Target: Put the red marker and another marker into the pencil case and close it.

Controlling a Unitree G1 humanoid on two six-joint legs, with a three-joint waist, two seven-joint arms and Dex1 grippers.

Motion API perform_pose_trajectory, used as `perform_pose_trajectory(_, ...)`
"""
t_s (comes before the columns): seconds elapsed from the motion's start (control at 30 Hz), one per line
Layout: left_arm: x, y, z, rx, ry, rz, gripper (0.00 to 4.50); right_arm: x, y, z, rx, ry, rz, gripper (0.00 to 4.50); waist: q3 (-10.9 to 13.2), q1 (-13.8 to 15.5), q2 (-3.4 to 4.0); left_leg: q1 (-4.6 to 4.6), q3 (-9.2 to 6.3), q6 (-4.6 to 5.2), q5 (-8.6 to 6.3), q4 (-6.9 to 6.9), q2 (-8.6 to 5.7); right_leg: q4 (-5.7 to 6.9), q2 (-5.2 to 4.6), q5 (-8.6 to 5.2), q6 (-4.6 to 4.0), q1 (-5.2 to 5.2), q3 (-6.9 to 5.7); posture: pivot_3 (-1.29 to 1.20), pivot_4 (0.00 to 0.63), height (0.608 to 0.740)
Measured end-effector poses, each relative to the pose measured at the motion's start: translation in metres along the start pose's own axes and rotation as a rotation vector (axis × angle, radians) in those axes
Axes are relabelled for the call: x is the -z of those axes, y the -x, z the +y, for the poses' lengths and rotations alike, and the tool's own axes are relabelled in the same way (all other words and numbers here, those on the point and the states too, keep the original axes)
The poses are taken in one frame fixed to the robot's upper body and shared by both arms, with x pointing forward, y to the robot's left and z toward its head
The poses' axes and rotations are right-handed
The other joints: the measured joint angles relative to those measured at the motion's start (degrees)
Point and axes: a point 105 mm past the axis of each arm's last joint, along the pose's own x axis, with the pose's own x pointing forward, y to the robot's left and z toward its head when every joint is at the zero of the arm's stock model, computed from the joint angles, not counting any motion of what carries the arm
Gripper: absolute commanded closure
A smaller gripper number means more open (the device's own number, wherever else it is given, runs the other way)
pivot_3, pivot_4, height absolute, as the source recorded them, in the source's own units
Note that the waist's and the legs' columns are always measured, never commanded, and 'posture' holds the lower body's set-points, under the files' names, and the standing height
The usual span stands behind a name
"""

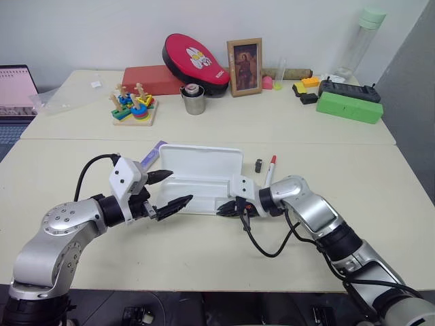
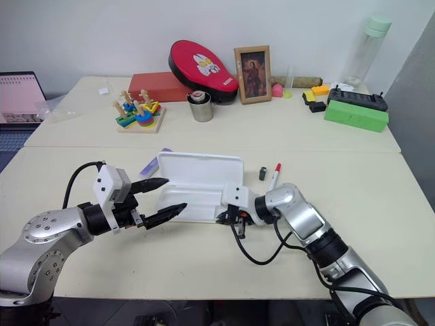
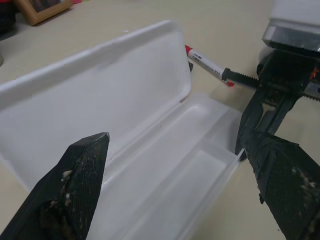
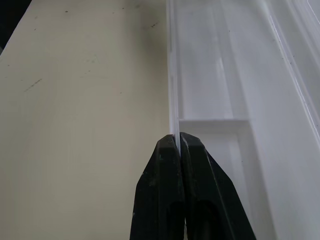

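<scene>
While the right tool (image 1: 224, 209) is clamped on the front wall of the open pencil case (image 1: 204, 173), left tool (image 1: 175, 189) gapes at its opposite end, red marker (image 1: 270, 170) behind the right tool on the desk (image 1: 353, 183).

Two silver-grey metal arms with rounded, screw-dotted joint housings and black collars end in white box-shaped wrist modules. Each carries a pair of tapered black fingers, the left gripper (image 1: 170, 189) showing scuffed, textured pads (image 3: 82, 172). Loose black cables loop from both wrists, the one under the right gripper (image 1: 226, 209) hanging in a curl.
</scene>
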Motion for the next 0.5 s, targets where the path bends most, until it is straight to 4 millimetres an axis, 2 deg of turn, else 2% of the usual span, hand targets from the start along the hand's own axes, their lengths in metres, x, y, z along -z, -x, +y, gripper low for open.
perform_pose_trajectory(0.03,0.0,-0.001,-0.001,0.003,0.001,0.0,0.0,0.0,-0.001,-0.001,0.007,0.003,0.003,4.48,0.0,0.0,0.0,0.0,0.0,0.0,0.0,0.0,0.0,0.0,0.0,0.0,0.0,0.0,0.0,0.0,0.15,0.74)
perform_pose_trajectory(0.07,0.0,-0.001,-0.001,0.007,0.002,0.001,0.0,0.001,-0.001,-0.001,0.011,0.005,0.007,4.08,0.0,0.0,0.0,0.0,0.0,0.0,0.0,0.0,0.0,-0.01,0.0,0.0,0.0,0.0,0.0,0.0,0.15,0.74)
perform_pose_trajectory(0.13,0.0,-0.003,-0.002,0.016,0.001,0.0,0.0,0.001,0.0,-0.001,0.016,0.006,0.009,3.69,0.0,0.06,0.0,0.0,0.0,0.0,0.0,0.0,0.0,-0.01,0.0,0.0,-0.01,0.02,0.0,0.0,0.15,0.74)
perform_pose_trajectory(0.23,-0.003,-0.007,-0.004,0.031,-0.006,-0.004,0.0,0.001,0.001,-0.002,0.024,0.009,0.01,2.87,0.0,0.05,-0.01,0.0,0.0,0.0,0.0,0.0,0.0,-0.01,0.0,0.01,-0.01,0.02,0.0,0.0,0.15,0.74)
perform_pose_trajectory(0.33,-0.009,-0.012,-0.005,0.051,-0.021,-0.013,0.0,-0.008,0.008,-0.002,0.038,0.021,-0.027,2.07,0.0,0.05,-0.01,0.0,0.0,0.0,0.0,0.0,0.0,-0.02,0.0,0.01,-0.01,0.02,0.0,0.0,0.15,0.74)
perform_pose_trajectory(0.47,-0.009,-0.018,-0.01,0.08,-0.024,-0.013,0.0,-0.023,0.034,-0.002,0.083,-0.044,-0.138,1.09,0.0,0.22,-0.01,-0.02,0.0,0.0,0.0,-0.01,-0.01,-0.02,0.0,0.04,-0.06,0.03,0.0,0.0,0.15,0.74)
perform_pose_trajectory(0.5,-0.01,-0.02,-0.012,0.092,-0.025,-0.014,0.0,-0.028,0.048,-0.005,0.115,-0.082,-0.172,0.81,0.0,0.4,-0.01,-0.01,0.0,0.0,0.0,-0.01,-0.01,-0.02,0.0,0.04,-0.06,0.04,0.0,0.0,0.15,0.74)
